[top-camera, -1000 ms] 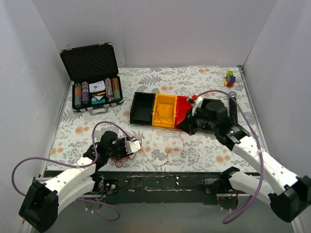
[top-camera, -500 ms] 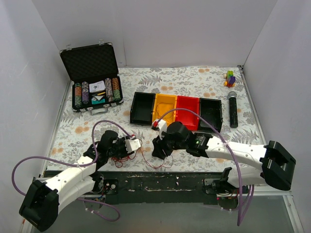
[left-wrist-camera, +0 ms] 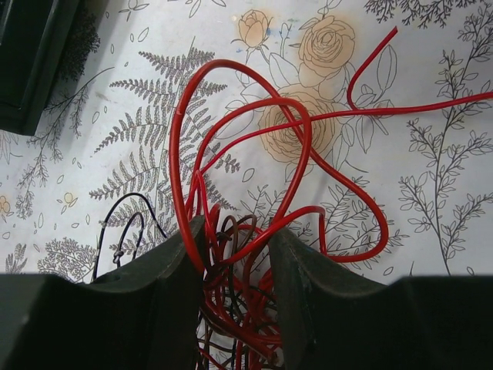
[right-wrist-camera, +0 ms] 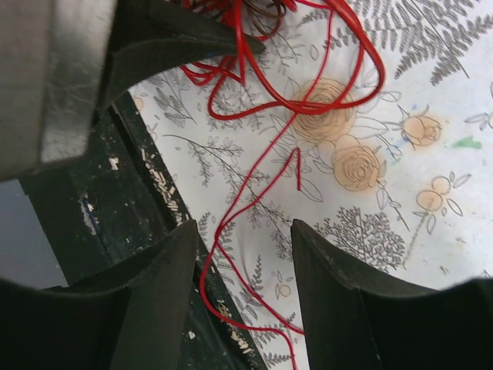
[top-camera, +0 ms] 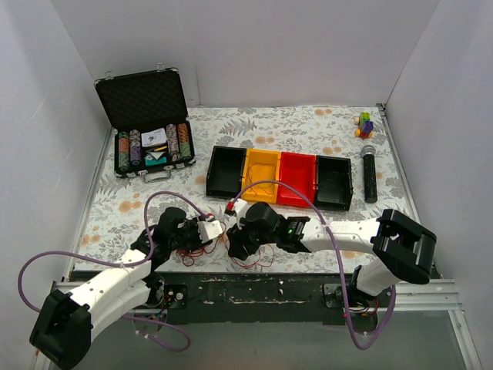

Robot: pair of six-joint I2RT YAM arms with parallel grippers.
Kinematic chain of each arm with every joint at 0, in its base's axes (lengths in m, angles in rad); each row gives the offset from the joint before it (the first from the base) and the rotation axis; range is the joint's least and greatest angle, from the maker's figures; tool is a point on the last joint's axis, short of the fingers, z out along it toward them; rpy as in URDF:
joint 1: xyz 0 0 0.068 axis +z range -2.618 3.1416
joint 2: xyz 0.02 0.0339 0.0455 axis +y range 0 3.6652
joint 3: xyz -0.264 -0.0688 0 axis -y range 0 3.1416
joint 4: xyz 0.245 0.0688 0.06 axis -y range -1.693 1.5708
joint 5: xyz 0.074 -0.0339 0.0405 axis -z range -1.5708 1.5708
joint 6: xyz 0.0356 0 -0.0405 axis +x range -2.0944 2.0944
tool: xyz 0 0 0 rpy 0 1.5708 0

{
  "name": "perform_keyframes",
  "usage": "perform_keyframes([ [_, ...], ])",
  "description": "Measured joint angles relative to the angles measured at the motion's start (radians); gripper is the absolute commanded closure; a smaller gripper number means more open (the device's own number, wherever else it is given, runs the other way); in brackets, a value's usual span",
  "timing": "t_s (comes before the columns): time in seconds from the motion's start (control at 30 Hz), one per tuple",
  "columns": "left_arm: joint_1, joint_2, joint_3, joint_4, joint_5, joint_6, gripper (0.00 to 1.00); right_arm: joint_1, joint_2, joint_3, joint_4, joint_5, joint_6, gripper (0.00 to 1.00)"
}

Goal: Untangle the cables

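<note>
Red wire makes up most of the cables (left-wrist-camera: 231, 262), with a few dark strands mixed in. The bunch lies on the floral table cover (left-wrist-camera: 431, 254), near the front edge of the table and left of centre.

Left gripper (left-wrist-camera: 236, 231): jaws clamped on the knotted core of the bunch, with loops fanning out ahead of them. Judgement: this hold serves as an anchor, so strands can be drawn off without dragging the whole mass.

Right gripper (right-wrist-camera: 243, 231): jaws apart, nothing held. One loose red strand trails across the cover under the gap, its free end just ahead. Judgement: the gripper is placed to take that strand and pull it clear.

The overhead view shows both grippers close together over the tangle. A row of bins (top-camera: 333, 181) stands behind, well apart from the work; their contents are too small to tell.
</note>
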Motion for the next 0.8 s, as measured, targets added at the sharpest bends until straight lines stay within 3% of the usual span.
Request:
perform_keyframes([
  [0.5, 0.0, -0.019, 0.0, -0.004, 0.0, -0.014, 0.63, 0.065, 0.064, 0.02, 0.071, 0.024, 0.032, 0.41],
  [0.8, 0.011, -0.017, 0.0, -0.022, -0.016, -0.026, 0.63, 0.102, 0.147, 0.1, -0.035, 0.207, 0.033, 0.62],
])
